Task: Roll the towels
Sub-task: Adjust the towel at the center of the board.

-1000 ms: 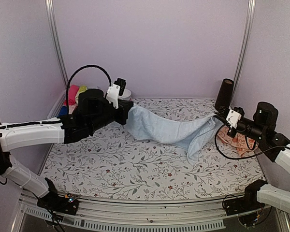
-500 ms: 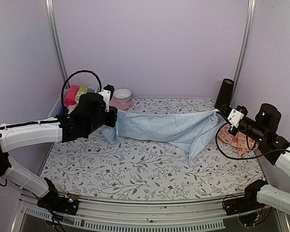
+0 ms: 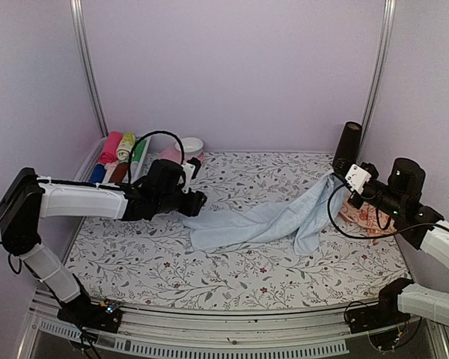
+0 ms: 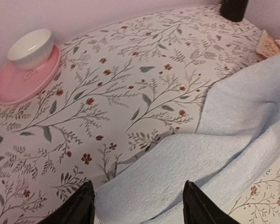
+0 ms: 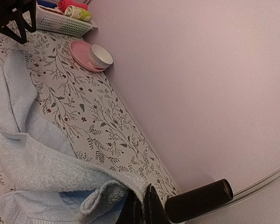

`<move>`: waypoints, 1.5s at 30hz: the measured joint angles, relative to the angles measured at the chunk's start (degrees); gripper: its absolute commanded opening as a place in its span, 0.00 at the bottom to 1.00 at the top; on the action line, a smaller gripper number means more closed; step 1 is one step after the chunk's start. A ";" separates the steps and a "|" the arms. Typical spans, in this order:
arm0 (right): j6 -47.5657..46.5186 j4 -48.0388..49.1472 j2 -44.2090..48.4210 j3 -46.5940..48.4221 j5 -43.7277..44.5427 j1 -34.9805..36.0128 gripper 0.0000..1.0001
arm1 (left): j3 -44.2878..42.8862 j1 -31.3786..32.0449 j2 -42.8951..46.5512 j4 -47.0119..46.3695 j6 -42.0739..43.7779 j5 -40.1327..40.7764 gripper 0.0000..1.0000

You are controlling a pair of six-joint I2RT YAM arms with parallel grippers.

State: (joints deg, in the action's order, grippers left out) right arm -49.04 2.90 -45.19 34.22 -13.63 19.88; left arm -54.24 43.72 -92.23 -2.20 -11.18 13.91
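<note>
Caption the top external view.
Right end effector holds a corner of the plain pale blue soft towel raised; the rest trails across the floral sheet to the open left end effector.

We observe lilac walls (image 3: 232, 75) on three sides, metal posts (image 3: 87, 75) at both far corners, a floral table sheet (image 3: 209, 269) lying flat, and a metal rail (image 3: 224, 330) along the near edge.

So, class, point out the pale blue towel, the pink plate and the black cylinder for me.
pale blue towel (image 3: 254, 223): top external view, middle of the spread cloth.
pink plate (image 4: 14, 84): left wrist view, bare surface near its front edge.
black cylinder (image 3: 348, 146): top external view, middle of its side.
</note>
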 measured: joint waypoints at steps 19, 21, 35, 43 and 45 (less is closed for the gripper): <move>4.70 1.36 -18.95 6.03 18.82 0.00 0.02 | -2.45 13.33 -15.63 -11.32 18.29 -9.79 0.69; 5.11 1.29 -20.15 6.25 20.59 0.00 0.02 | -3.02 14.43 -16.72 -11.21 19.15 -8.50 0.69; 6.21 1.38 -22.93 7.02 25.46 0.00 0.03 | -5.03 17.03 -21.55 -9.35 20.68 0.63 0.55; 6.21 1.38 -23.15 7.15 25.73 0.00 0.03 | -7.17 18.51 -23.23 -5.64 19.63 11.43 0.48; 6.21 1.38 -23.15 7.17 25.79 0.00 0.03 | -7.21 18.49 -23.26 -4.52 18.95 13.86 0.46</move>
State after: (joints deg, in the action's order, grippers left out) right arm -42.83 4.27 -68.34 41.39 12.16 19.88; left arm -61.45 62.22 -115.48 -6.72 7.77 27.77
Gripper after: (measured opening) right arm 0.031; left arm 0.482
